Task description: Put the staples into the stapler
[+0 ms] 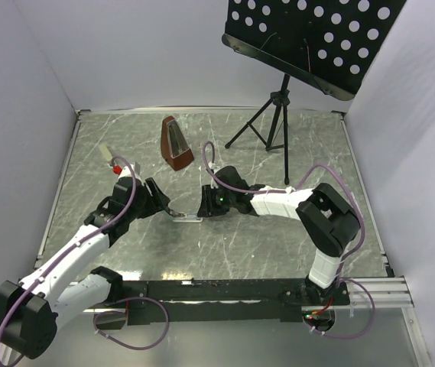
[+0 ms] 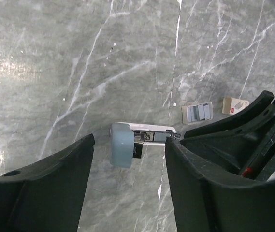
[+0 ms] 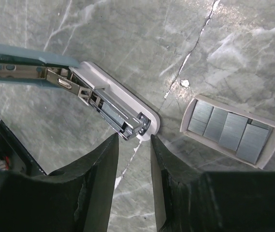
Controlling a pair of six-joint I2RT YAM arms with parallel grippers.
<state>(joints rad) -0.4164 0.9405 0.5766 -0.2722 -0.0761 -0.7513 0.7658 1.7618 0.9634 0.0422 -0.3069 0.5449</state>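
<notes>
Nearest in the left wrist view, the left jaws: two dark fingers (image 2: 55, 193) standing well apart, the stapler's raised grey-blue lid between them. Just past their tips lies the rest of the stapler (image 2: 139, 139), long axis running off to the right, far end meeting the right jaws. Beyond that end sits a small open tray (image 2: 184, 115) holding the staples (image 2: 202, 112), with a cream-tan box (image 2: 235, 105) just beside it. Right wrist view: right jaws narrowly apart, gap empty, tips right at the front end of the stapler (image 3: 127, 104); whether they touch it cannot be told. It lies diagonally, upper left to lower right, metal magazine (image 3: 110, 112) exposed above the white base. Grey strips of staples (image 3: 226, 129), side by side in their tray, lie right of these jaws and of the magazine tip, near but apart. Top external view: left arm (image 1: 87, 245) and right arm (image 1: 278, 205) converge mid-desk over the stapler (image 1: 184, 217); metronome (image 1: 176, 143) and music stand (image 1: 309, 38) behind; staples hidden here. Judgement: the right arm is nearer the staples, so the pick likely needs a short shift to the right.
</notes>
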